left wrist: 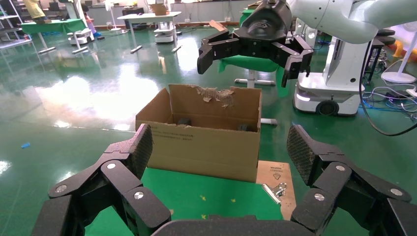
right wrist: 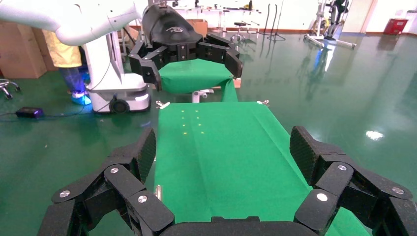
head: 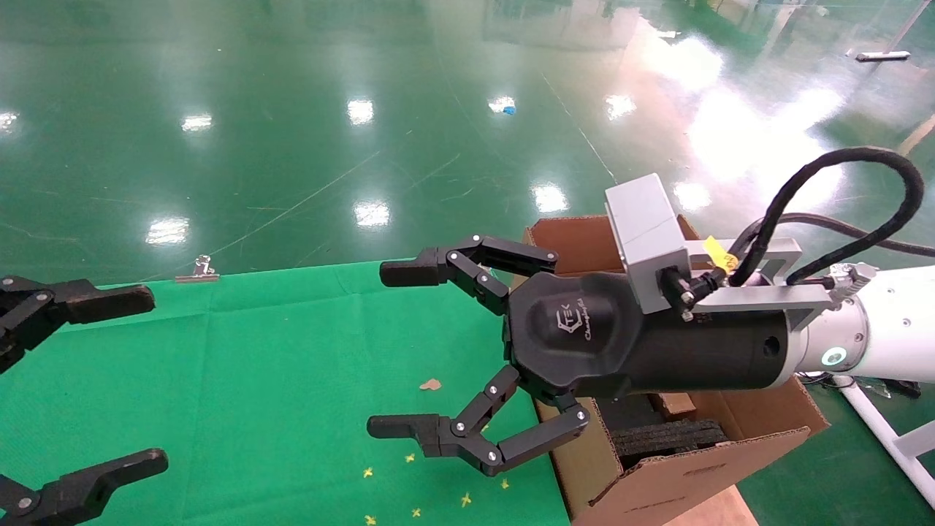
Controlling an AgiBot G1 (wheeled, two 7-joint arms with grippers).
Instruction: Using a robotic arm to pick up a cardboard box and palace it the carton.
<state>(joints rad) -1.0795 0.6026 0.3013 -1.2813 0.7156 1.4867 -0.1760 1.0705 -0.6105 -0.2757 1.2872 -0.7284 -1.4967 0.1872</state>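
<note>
My right robotic arm, white with a black wrist (head: 657,343), reaches over the green table beside the carton. Its gripper (head: 393,349) is open and empty, and its own view (right wrist: 223,152) shows only green cloth between the fingers. The carton (head: 657,482) stands at the table's right end with ragged flaps and black foam (head: 668,437) inside; it also shows in the left wrist view (left wrist: 206,142). A small brown piece (head: 672,403) lies inside it under the wrist; I cannot tell if it is the slim cardboard box. My left gripper (head: 144,380) is open and empty at the far left.
The green cloth table (head: 256,380) carries a brown scrap (head: 431,384) and small yellow marks. A binder clip (head: 197,272) sits at its far edge, and another clip (left wrist: 275,191) lies by a wooden board (left wrist: 275,174) near the carton. Shiny green floor surrounds the table.
</note>
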